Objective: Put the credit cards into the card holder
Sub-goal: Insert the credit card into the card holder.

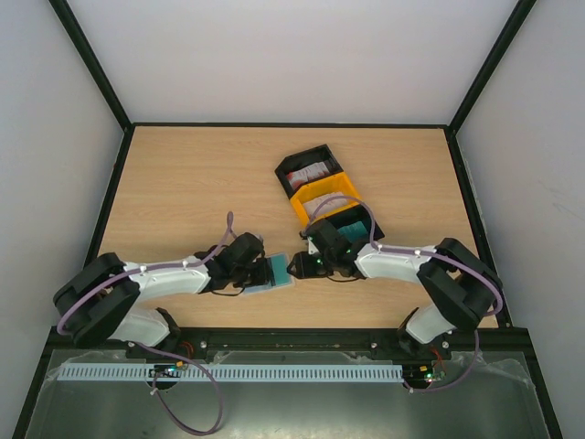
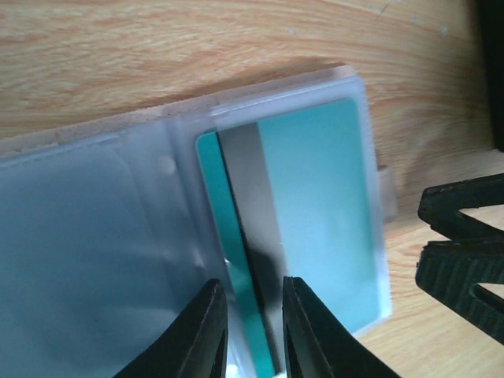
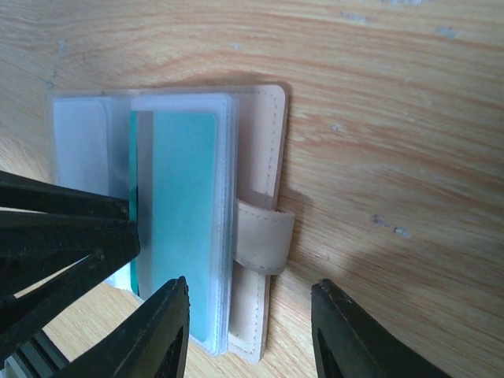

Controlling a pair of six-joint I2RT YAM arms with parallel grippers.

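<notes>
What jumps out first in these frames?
The open card holder at the near centre of the table, with a teal credit card partly slid into it. Both tools meet over it: the left tool, jaws narrow, at the card's exposed edge, and the right tool, jaws wide, by the strap. Behind sits a black-and-yellow tray holding more cards.

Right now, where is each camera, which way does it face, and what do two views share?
Top: above, behind the bases, facing down at table, tray, holder; left arm, right arm show.
Left wrist: sits there, faces down at the card in the holder; left fingers show.
Right wrist: sits there, faces down at the holder's strap; right fingers show.
Shared: both wrists see card and holder.
</notes>
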